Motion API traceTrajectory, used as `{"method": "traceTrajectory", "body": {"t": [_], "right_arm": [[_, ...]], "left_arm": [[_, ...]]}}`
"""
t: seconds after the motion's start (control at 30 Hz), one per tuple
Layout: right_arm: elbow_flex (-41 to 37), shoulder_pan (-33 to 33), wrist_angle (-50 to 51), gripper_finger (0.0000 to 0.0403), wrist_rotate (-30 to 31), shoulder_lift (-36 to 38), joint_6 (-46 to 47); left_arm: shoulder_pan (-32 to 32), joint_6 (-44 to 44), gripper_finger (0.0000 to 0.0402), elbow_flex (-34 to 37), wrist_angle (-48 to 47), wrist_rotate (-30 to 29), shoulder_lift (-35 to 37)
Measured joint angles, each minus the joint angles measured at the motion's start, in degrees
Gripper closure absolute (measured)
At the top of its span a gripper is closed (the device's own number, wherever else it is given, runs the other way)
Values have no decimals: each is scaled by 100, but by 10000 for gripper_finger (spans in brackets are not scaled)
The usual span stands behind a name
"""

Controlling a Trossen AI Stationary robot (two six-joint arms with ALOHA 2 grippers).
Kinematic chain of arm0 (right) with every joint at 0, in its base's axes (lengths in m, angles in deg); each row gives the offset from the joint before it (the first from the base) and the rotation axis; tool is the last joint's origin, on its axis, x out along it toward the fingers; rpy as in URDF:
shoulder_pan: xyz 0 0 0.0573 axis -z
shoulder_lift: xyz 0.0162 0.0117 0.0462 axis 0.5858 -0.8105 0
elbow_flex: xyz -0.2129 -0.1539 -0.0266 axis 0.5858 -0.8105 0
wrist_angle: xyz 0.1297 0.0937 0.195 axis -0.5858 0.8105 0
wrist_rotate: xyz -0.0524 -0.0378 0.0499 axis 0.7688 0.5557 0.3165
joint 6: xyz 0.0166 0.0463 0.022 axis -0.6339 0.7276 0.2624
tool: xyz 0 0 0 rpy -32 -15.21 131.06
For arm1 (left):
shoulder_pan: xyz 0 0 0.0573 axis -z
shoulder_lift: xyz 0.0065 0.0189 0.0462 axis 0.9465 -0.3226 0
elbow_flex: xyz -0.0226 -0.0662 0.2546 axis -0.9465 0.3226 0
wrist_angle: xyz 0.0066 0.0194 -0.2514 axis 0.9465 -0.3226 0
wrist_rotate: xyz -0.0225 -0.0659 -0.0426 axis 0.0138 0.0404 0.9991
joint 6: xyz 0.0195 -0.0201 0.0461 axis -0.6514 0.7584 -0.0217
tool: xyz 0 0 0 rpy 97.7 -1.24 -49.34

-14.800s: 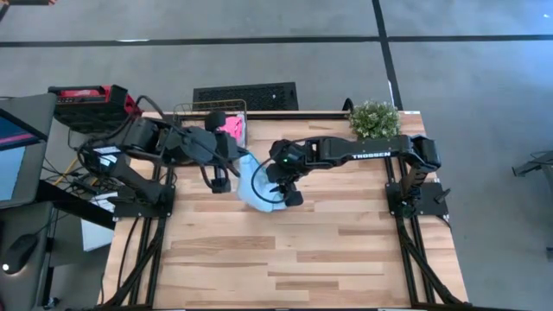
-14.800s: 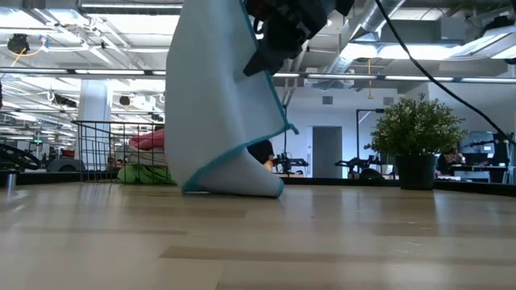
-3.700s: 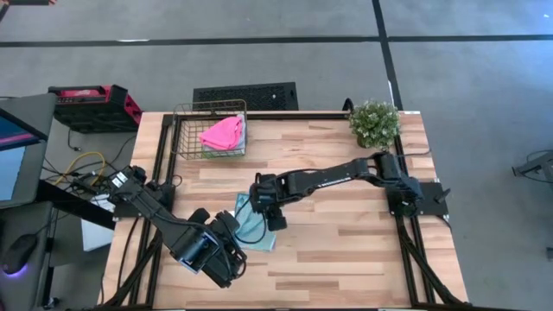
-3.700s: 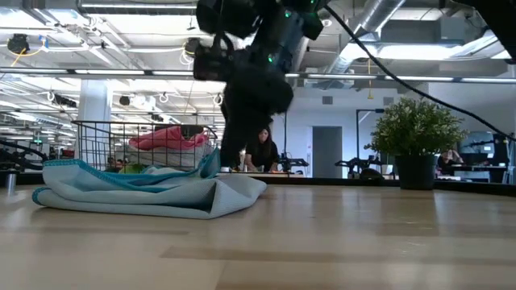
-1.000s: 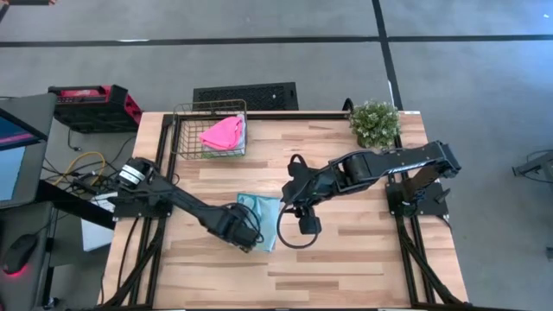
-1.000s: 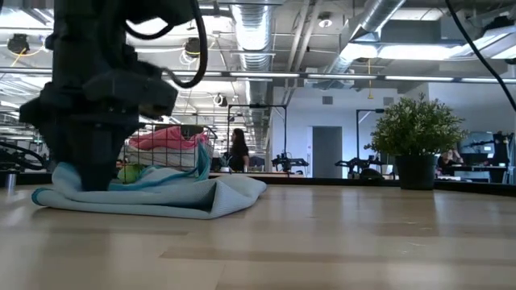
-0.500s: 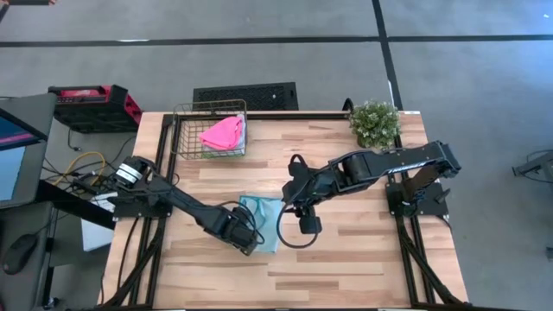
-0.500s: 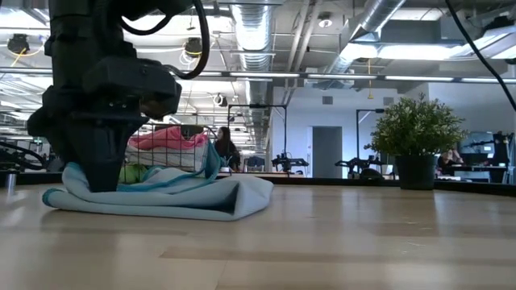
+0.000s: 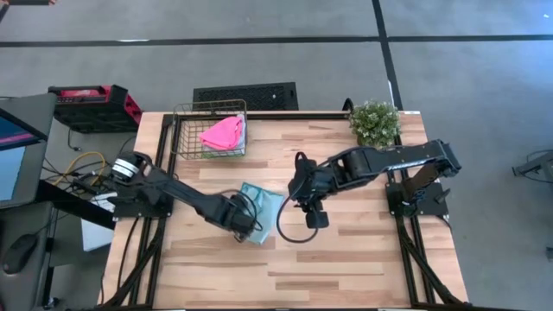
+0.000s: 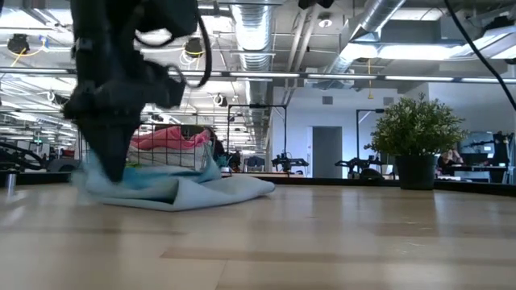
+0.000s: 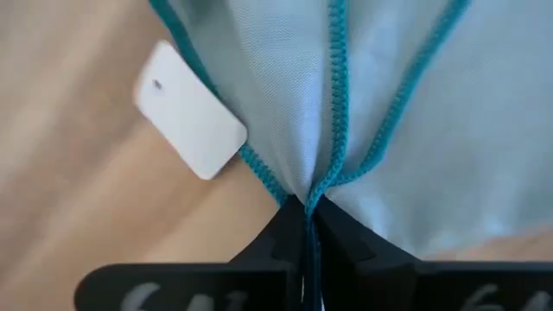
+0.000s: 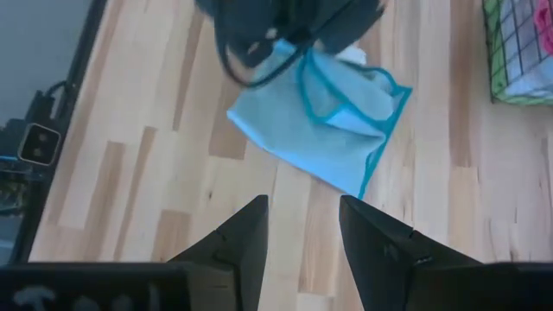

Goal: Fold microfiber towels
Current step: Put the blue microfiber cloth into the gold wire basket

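The light teal-blue microfiber towel (image 9: 264, 206) lies bunched near the middle of the table, and its white tag (image 11: 190, 112) shows in the left wrist view. My left gripper (image 9: 246, 228) stands over the towel's near-left end, shut on it. My right gripper (image 9: 316, 218) hangs open above bare wood to the right of the towel, touching nothing. A hot pink towel (image 9: 221, 133) rests on top of other cloth in the wire basket (image 9: 181, 130) at the far left. My left gripper pinches the towel's teal-stitched edges (image 11: 327, 183) between its two shut fingers, where two hems run together, so more than one layer. The fingers come from above, pointing down. That end is raised a little, and the rest of the towel (image 10: 201, 190) lies slack on the table.
A potted plant (image 9: 374, 121) stands at the far right corner. A green cloth (image 12: 518, 52) shows in the basket. Bare wood stretches along the near half of the table (image 9: 346, 268). People move in the room beyond the table.
My left gripper has shut on the towel's near-left end, rolled its wrist, and gone toward the table's right and far edge. The towel has been dragged along with it and bunched closer. Its left end is lifted slightly, while its right part stays on the table.
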Motion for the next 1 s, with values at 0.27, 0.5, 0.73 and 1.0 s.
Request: {"method": "traceTrajectory", "body": {"t": [0.27,0.5,0.73,1.0], "right_arm": [[0,96,3,236,-2,-2,0],[0,225,-1,236,0,-2,2],[0,331,-3,236,0,-2,2],[0,357,-43,236,89,-2,2]], "left_arm": [[-552,-1192,401,-92,-929,-242,995],[-1139,-2545,401,-797,-2389,-683,1212],[-1692,-3800,401,-1765,-3794,-1215,1215],[-2257,-5530,401,-3071,-4372,-2284,1226]]}}
